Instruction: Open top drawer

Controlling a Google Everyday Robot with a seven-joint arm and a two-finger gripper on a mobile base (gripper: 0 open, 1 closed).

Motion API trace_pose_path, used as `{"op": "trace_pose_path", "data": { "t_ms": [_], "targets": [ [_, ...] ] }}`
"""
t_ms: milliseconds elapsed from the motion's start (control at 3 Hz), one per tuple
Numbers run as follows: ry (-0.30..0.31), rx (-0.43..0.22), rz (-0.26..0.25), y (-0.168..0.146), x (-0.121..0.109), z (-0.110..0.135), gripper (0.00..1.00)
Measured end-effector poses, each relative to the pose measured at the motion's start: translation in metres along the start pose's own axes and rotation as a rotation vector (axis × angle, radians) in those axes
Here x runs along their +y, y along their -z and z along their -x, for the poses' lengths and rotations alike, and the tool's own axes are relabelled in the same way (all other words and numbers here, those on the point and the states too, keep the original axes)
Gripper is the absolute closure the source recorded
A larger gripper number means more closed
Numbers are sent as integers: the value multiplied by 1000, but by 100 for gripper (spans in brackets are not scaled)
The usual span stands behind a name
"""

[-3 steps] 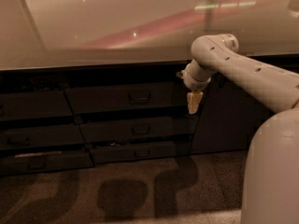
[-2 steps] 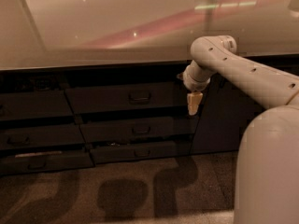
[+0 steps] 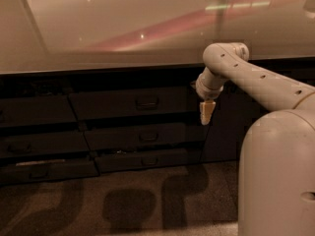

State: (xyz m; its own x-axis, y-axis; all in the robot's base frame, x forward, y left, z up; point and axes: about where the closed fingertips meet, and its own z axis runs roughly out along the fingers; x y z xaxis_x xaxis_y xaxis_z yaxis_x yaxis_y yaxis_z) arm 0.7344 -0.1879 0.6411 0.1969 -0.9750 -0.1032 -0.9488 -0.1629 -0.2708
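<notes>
Pincer (image 3: 207, 113) barely shifted — between top drawer (image 3: 123, 103) and cabinet door (image 3: 235, 132).

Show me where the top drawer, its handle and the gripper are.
top drawer (image 3: 103, 104), camera view, on the front panel left of the handle.
handle (image 3: 146, 102), camera view, on the middle of the bar.
gripper (image 3: 206, 118), camera view, on its pale lower end, beside the drawer's right edge.
</notes>
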Motion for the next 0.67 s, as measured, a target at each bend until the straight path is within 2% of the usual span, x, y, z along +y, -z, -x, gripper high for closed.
{"op": "trace_pose_path", "data": {
  "t_ms": [333,667],
  "targets": [
    [-38,27,13,2,-13,-15,0],
    [-38,27,13,2,-13,-15,0]
  ]
}}
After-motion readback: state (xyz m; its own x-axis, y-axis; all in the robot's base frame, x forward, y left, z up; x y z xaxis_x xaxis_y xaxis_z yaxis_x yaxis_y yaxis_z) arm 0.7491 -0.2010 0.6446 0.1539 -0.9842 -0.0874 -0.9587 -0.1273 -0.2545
